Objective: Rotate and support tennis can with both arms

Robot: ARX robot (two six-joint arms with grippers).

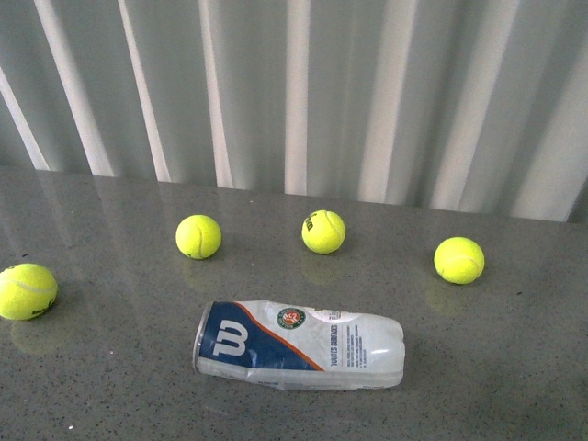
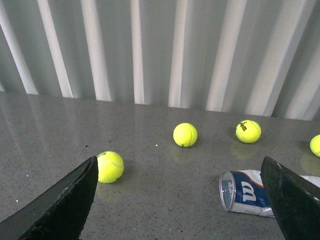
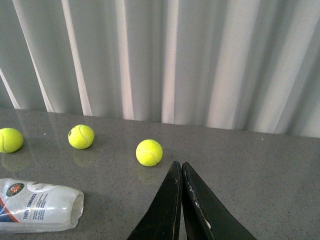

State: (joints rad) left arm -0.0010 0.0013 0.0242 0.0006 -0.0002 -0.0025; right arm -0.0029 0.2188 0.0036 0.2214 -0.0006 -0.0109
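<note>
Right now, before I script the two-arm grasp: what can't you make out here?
- Front view: neither arm shows, so their position relative to the tennis can is unknown.
- Left wrist view: the can's closed end sits behind one of the open left jaws and runs off the picture edge.
- Right wrist view: the can's rim end is cut off by the edge.
- All views: label small print too small to read; underside hidden against the table.

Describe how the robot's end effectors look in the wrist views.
Neither arm shows in the front view. The left end effector has two flat matte-black fingers, tapering like wedges, with a rough, speckled surface. The right end effector has the same black tapered fingers, with pale scuffs along an edge. No cables, lights or markings are visible.
</note>
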